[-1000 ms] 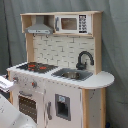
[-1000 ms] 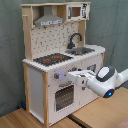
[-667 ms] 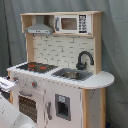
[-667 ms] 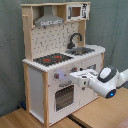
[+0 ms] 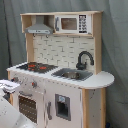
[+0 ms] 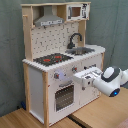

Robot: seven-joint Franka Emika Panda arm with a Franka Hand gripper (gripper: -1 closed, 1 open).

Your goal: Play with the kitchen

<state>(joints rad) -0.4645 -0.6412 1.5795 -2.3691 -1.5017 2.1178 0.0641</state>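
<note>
1. The tall child's toy kitchen of light wood and white panels (image 5: 60,75) stands in front of a grey-green curtain (image 5: 115,50); in the second exterior view it rests on a pale wooden worktop (image 6: 30,120).
2. On its counter sits a black stovetop with red burners (image 5: 37,66), toward the first exterior view's left, and beside it a metal sink basin (image 5: 72,74) with a curved black faucet (image 5: 84,59) behind it.
3. A grey hood (image 5: 40,30) hangs above the stove, and a small white microwave with a dark window (image 5: 70,23) occupies the upper shelf next to it.
4. The back wall shows a white tile pattern in the first exterior view.
5. Below the stove, the oven door with a dark window (image 6: 64,96) is closed, and round knobs (image 6: 58,76) sit in the panel above it.
6. In the second exterior view the white robot arm (image 6: 112,82) reaches in from the second exterior view's right, its hand (image 6: 80,80) held out in front of the front panel, clear of the knobs and the oven door.
7. I cannot tell whether the hand is clenched or released; its tips merge with the white panel.
8. In the first exterior view the hand (image 5: 10,86) shows only at the left edge, level with the knob panel.
</note>
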